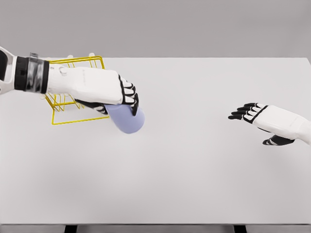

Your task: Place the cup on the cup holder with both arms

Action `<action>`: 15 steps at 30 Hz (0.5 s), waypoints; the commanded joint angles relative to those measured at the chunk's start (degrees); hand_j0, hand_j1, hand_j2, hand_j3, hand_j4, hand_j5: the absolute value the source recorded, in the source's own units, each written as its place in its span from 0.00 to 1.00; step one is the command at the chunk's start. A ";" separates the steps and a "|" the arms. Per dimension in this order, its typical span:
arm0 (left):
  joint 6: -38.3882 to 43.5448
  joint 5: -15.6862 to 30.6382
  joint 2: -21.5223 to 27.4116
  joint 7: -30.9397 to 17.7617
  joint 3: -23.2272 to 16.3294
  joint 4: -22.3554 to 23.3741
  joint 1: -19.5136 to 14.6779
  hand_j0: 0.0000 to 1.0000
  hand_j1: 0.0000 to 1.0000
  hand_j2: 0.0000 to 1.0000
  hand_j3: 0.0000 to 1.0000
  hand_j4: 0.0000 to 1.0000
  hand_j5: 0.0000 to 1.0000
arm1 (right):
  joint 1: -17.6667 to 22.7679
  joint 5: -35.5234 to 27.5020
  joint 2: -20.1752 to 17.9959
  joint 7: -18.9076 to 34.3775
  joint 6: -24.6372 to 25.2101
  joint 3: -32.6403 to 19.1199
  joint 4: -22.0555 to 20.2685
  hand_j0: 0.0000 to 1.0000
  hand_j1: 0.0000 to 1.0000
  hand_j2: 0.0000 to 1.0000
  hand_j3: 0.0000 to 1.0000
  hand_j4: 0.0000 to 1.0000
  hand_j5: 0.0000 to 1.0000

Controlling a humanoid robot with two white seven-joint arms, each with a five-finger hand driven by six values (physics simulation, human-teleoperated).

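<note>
One cup, one holder, two hands — white desk (204,184).
Left hand (114,92), upper left of frame, clasps the lavender cup (127,120) beside the yellow wire cup holder (73,104); right hand (265,119) — fingers spread, empty — hovers at right edge.

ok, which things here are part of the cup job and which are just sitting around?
In the job:
- cup, held in the left hand
- cup holder, yellow wire, behind that hand

Just there:
- right hand, fingers open, holding nothing
- table
</note>
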 commanded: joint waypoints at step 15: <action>0.12 5.09 3.69 0.02 6.96 0.03 0.09 0.45 0.45 0.45 0.45 0.45 0.45 | 0.00 -0.35 0.38 -0.03 0.16 -0.09 -0.33 1.00 1.00 1.00 1.00 1.00 1.00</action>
